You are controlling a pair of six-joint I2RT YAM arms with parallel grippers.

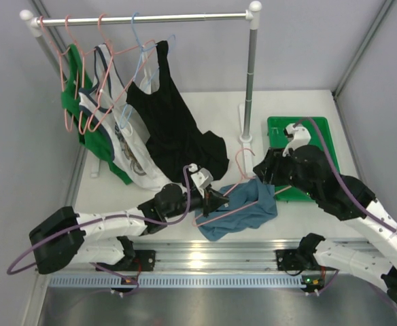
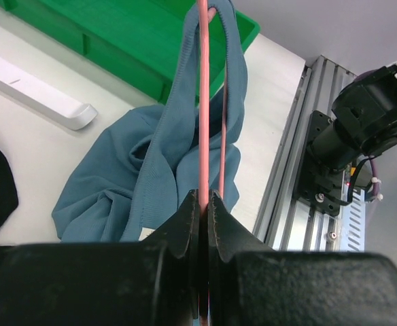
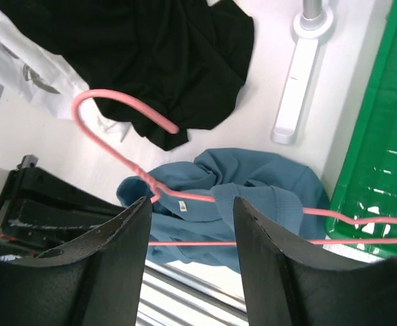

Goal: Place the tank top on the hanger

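Observation:
The dusty blue tank top (image 1: 245, 209) lies bunched on the table near the front edge. The pink hanger (image 1: 238, 165) hovers over it with its hook pointing toward the rack. One strap of the tank top (image 3: 280, 200) is looped over an arm of the hanger (image 3: 198, 197). My left gripper (image 1: 218, 199) is shut on the hanger's wire (image 2: 203, 102), with the tank top (image 2: 124, 180) below. My right gripper (image 3: 192, 202) stands open above the hanger and touches nothing. In the top view the right gripper (image 1: 262, 174) sits at the hanger's right end.
A green tray (image 1: 321, 129) lies at the right, partly under the right arm. The clothes rack's post and white foot (image 3: 295, 81) stand just behind the hanger. A black top (image 1: 175, 129) and other garments hang from the rack (image 1: 144, 19) at the left.

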